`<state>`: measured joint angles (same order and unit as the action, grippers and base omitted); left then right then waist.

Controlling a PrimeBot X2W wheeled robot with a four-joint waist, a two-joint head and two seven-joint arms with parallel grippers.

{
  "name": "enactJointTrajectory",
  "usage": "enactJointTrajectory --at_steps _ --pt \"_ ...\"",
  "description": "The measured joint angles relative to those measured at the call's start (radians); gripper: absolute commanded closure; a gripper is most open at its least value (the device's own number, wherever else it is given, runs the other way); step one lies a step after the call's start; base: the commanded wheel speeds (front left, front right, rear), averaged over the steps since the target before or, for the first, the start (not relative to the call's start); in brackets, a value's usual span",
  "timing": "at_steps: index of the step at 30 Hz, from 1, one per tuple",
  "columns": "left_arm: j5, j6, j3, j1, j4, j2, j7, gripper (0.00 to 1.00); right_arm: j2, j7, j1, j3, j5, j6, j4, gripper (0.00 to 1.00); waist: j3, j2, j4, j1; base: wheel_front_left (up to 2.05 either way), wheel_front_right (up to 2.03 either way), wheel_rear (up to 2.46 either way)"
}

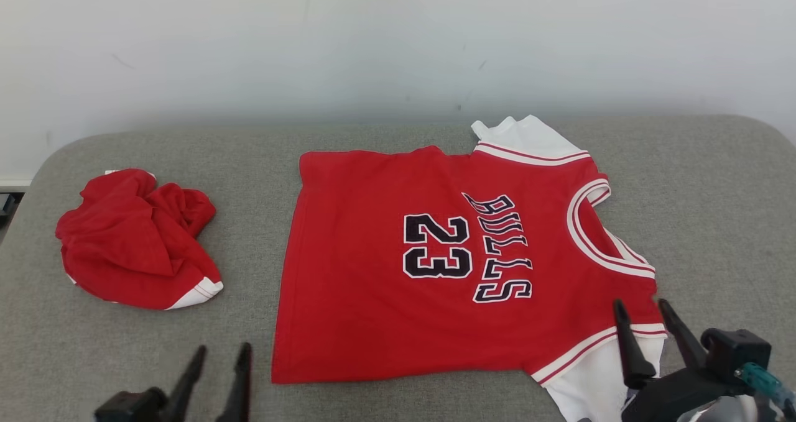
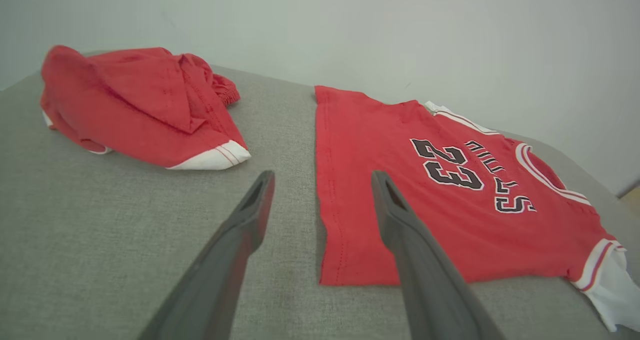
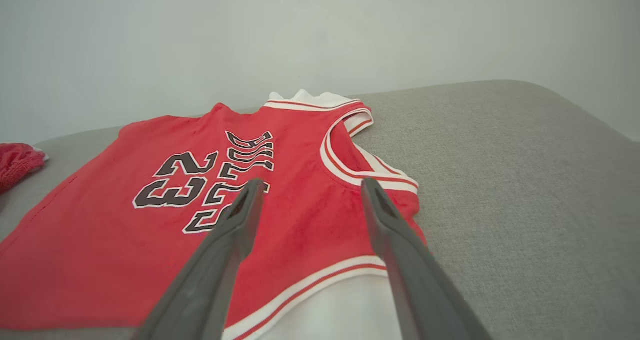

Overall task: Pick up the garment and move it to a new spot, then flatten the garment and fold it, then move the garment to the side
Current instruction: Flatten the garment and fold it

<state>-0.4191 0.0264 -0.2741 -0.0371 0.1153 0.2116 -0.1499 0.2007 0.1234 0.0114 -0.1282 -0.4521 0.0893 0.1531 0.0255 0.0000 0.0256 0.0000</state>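
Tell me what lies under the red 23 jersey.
The jersey lies flat on the grey cushion. At both armholes white fabric pokes out from beneath; whether it is a separate shirt cannot be told. Anything else below is covered by the red cloth.

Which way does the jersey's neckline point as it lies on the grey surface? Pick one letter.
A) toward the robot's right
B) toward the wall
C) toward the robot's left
A: in the head view the white-trimmed neckline of the red Bulls jersey sits at the right end, near the right gripper, while the hem faces the crumpled red garment.
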Motion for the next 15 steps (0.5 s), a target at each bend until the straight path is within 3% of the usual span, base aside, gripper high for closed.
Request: enactJointTrajectory --at_steps 6,15 --pt "-0.035 -0.059 -0.067 0.01 0.065 -0.002 0.112 0.0 0.02 -0.086 0.018 0.037 0.005 0.02 0.023 0.0 0.002 0.0 -0.001 0.0 0.0 0.0 0.0" --pt "-0.011 -0.044 -0.101 0.096 0.191 0.001 0.245 0.0 -0.001 -0.267 0.094 0.035 0.006 0.034 0.066 0.0 0.007 0.0 -0.011 0.0 0.0 0.0 0.0"
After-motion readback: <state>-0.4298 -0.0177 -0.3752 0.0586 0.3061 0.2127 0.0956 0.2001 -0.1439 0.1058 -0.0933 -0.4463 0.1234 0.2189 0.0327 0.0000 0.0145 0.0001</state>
